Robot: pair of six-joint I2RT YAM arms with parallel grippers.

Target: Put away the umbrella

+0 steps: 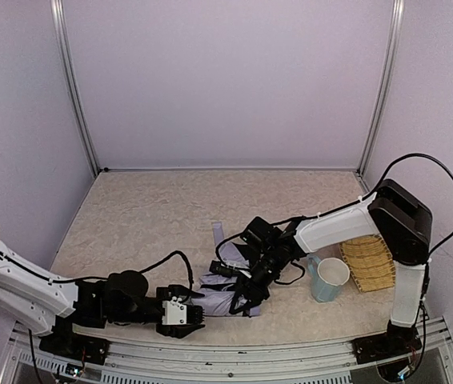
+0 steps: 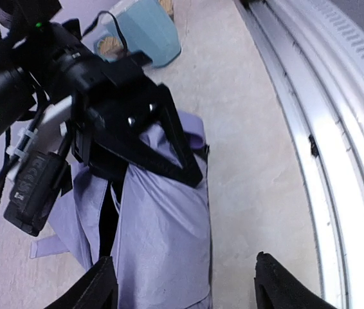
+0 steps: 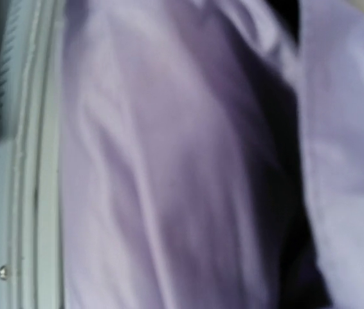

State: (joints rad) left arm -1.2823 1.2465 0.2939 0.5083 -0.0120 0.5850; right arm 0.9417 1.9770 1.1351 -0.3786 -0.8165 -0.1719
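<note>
The umbrella (image 1: pixel 220 290) lies folded near the table's front edge, pale lavender fabric with black folds showing. My right gripper (image 1: pixel 247 302) reaches down from the right and is shut on the bundle. In the left wrist view one of its black fingers (image 2: pixel 177 147) presses across the umbrella (image 2: pixel 163 225). My left gripper (image 1: pixel 195 314) is low over the table at the bundle's near-left end. It is open, its fingertips (image 2: pixel 102 287) straddling the fabric's end, with bare table beside the other tip. The right wrist view shows blurred umbrella fabric (image 3: pixel 169 167) and the metal rail, and no fingers are visible there.
A pale blue cup (image 1: pixel 331 278) stands just right of the right gripper, and shows again in the left wrist view as the cup (image 2: pixel 146 29). A wicker basket (image 1: pixel 368 261) lies beyond it at the right. The metal front rail (image 2: pixel 336 161) runs close beside the umbrella.
</note>
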